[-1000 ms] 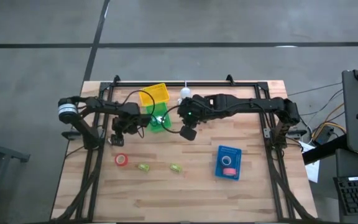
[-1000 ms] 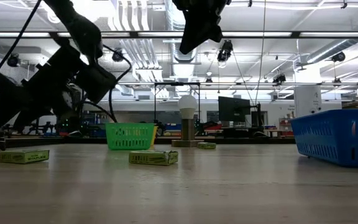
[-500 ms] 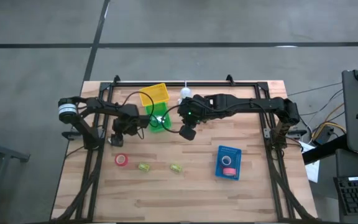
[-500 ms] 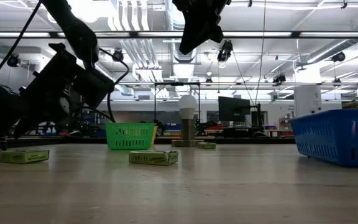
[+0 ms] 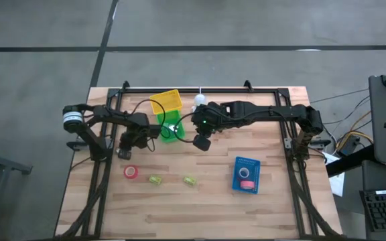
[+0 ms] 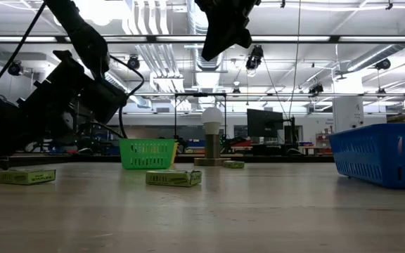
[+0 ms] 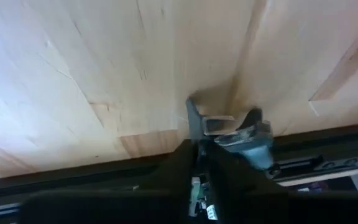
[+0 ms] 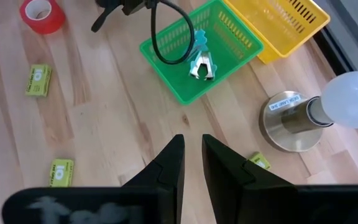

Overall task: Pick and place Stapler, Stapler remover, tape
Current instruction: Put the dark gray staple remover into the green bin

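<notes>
Sinking toward the desk (image 5: pixel 200 214), the left arm has drifted lower and a little further to its own side over the last second. The low view shows its dark bulk closer to the wood than before. The left pincer (image 5: pixel 122 152) now sits near the desk's left rail, just above a red roll of tape (image 5: pixel 131 172) that lies loose on the wood. Its wrist view shows the dark fingers drawn together on a small metal and teal thing, apparently a staple remover (image 7: pixel 238 134), held right at the desk surface. The grasp looks clenched, though the exact contact is hard to make out.

The right arm has not moved. The right pincer (image 5: pixel 202 142) hovers mid-desk beside the green basket (image 5: pixel 173 136), fingers slightly parted and holding nothing. A second staple remover (image 8: pixel 201 61) lies inside that basket. Another red roll (image 5: pixel 246 173) already rests in the blue tray (image 5: pixel 238 163), well apart on the right.

Judging from this, the left arm is either setting its load down or has only just gripped it. The loose red roll is not yet placed.
</notes>
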Controlling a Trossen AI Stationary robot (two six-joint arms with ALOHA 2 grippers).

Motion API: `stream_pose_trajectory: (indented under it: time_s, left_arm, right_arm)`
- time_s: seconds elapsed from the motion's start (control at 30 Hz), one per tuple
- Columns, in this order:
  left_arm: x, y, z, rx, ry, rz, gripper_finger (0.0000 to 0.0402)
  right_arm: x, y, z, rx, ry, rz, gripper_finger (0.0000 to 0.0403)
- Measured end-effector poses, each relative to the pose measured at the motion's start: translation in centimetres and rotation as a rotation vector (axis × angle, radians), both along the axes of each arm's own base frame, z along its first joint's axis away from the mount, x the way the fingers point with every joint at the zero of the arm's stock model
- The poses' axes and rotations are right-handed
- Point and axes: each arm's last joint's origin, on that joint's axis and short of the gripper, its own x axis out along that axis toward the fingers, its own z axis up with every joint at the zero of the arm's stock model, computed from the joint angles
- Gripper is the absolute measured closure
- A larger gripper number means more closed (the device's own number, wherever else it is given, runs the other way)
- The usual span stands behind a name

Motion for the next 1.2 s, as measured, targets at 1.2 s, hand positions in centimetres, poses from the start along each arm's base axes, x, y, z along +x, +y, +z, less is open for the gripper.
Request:
stream_pose_trajectory:
  time_s: [1.2]
  left_arm:
    - [9.0, 3.2, 11.3, 0.317, -0.948, 0.594, 0.0398]
  right_arm:
    - [-1.0, -0.9, 1.3, -0.036, -0.033, -0.073, 0.0351]
